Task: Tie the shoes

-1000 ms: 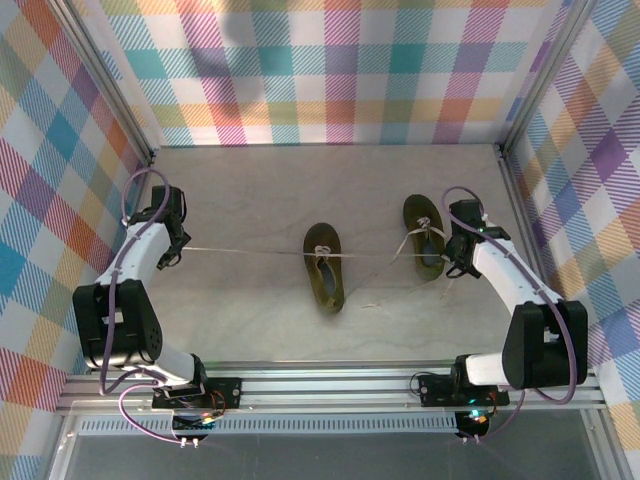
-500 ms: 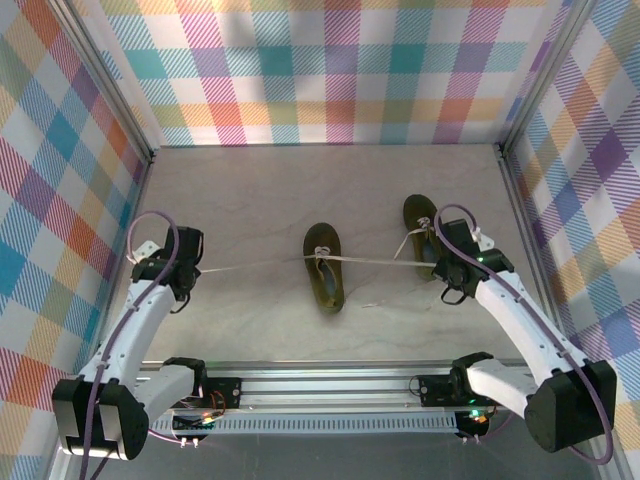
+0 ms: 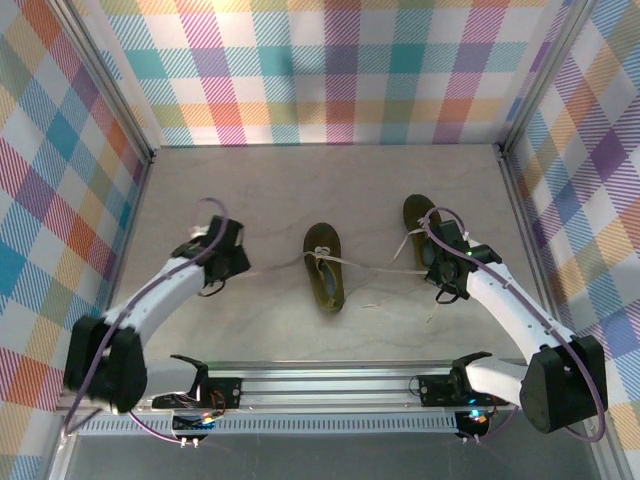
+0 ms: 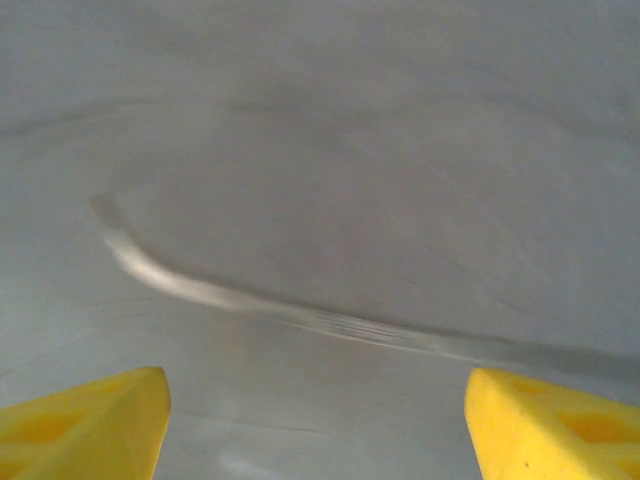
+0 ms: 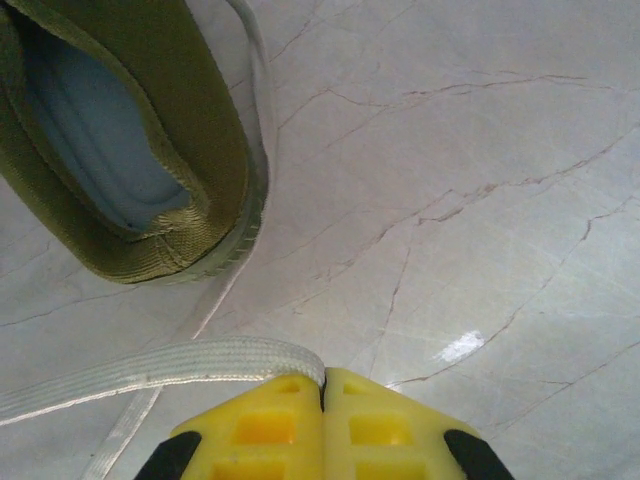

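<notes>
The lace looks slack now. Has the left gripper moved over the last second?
Yes. The left gripper moved right, away from the left wall toward the left shoe.

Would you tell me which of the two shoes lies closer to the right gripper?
The right-hand shoe: the right gripper, shut on a lace, sits at its heel, whereas the left-hand shoe lies mid-table, well apart.

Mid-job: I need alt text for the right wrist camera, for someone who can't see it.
The right gripper, yellow-fingered, is shut on a flat pale lace that runs off to the left. At upper left, the heel of an olive shoe with a pale insole sits on the marbled table.
</notes>
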